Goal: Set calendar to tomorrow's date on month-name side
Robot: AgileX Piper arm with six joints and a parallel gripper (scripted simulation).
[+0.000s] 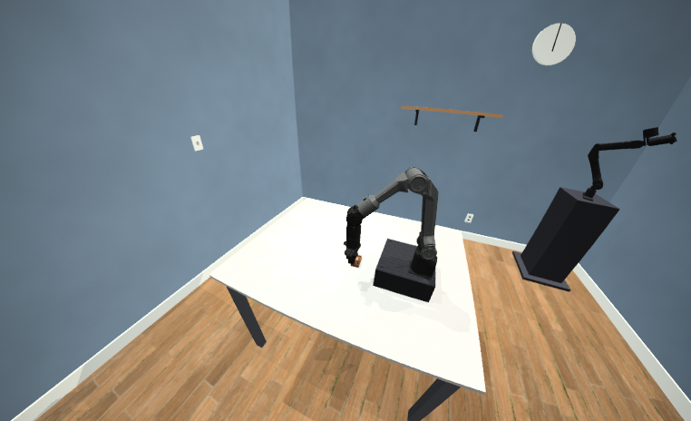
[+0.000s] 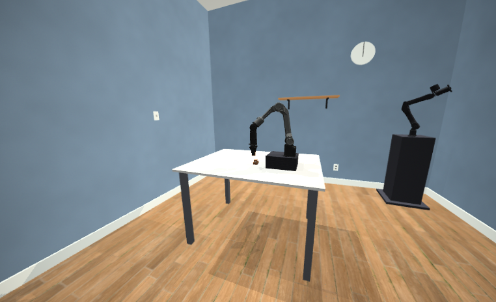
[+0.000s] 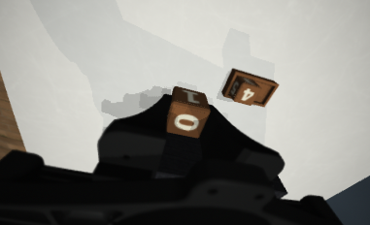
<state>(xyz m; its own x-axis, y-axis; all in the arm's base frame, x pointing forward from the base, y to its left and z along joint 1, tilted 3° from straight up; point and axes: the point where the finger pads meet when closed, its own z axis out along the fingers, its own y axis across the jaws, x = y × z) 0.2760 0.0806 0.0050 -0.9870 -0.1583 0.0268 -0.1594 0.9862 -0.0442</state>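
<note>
My gripper [image 3: 185, 109] is shut on a brown wooden cube [image 3: 188, 112]. The cube's face toward the wrist camera shows 0, and the adjoining face shows 1. The small brown tray [image 3: 250, 87] lies on the white table beyond the cube, up and to the right, with the other cube in it showing a 4. In the top view the gripper [image 1: 350, 258] hangs just above the table beside the tray [image 1: 360, 258]. In the exterior view the gripper [image 2: 252, 152] is a little above the tray [image 2: 255, 163]. The month's name is too small to read.
The arm's black base block [image 1: 405, 269] stands on the table close to the right of the tray. A second dark arm on a black pedestal [image 1: 568, 235] stands on the floor, off the table to the right.
</note>
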